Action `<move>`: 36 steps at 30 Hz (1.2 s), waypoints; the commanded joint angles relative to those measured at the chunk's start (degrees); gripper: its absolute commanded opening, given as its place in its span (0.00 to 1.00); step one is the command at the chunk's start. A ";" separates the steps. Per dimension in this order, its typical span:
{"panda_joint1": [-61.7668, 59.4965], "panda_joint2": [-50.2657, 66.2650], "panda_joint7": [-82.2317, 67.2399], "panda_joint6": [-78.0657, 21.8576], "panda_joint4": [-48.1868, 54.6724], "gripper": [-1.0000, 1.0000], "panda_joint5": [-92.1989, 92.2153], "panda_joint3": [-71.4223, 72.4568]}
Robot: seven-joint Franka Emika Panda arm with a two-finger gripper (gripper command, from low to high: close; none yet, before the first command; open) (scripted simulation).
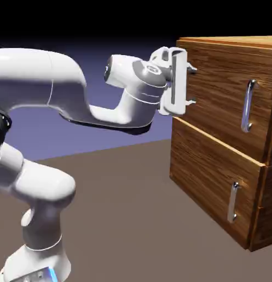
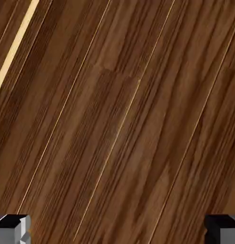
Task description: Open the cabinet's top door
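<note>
The reddish-brown wood cabinet point(image 1: 254, 42) stands at the exterior view's right. Its top door point(image 1: 215, 93) lies flush with the front, and its long curved silver handle point(image 1: 247, 106) is near the door's right side. My gripper point(image 1: 192, 85) is open and held close against the door's left part, well to the left of the handle. Nothing is between its fingers. In the hand view, wood grain of the top door point(image 2: 119, 119) fills the picture. My gripper point(image 2: 117, 231) shows only as two grey fingertips point(image 2: 12, 229) in the bottom corners. No handle shows in the hand view.
Below the top door sits a lower panel point(image 1: 207, 171) with a shorter straight silver handle point(image 1: 233, 201). The brown table point(image 1: 121, 209) stretches in front of the cabinet. The white arm point(image 1: 50, 82) comes in from the left.
</note>
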 commanded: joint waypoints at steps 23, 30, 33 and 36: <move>22.86 -6.63 -20.45 -2.73 13.09 0.50 -57.31 -24.24; 33.54 -4.84 -20.92 -2.87 21.41 0.50 -58.32 -31.30; 34.19 -4.73 -20.94 -2.88 21.92 0.00 -58.34 -31.72; 27.97 -1.70 -16.90 -5.34 17.19 0.00 -58.34 -27.73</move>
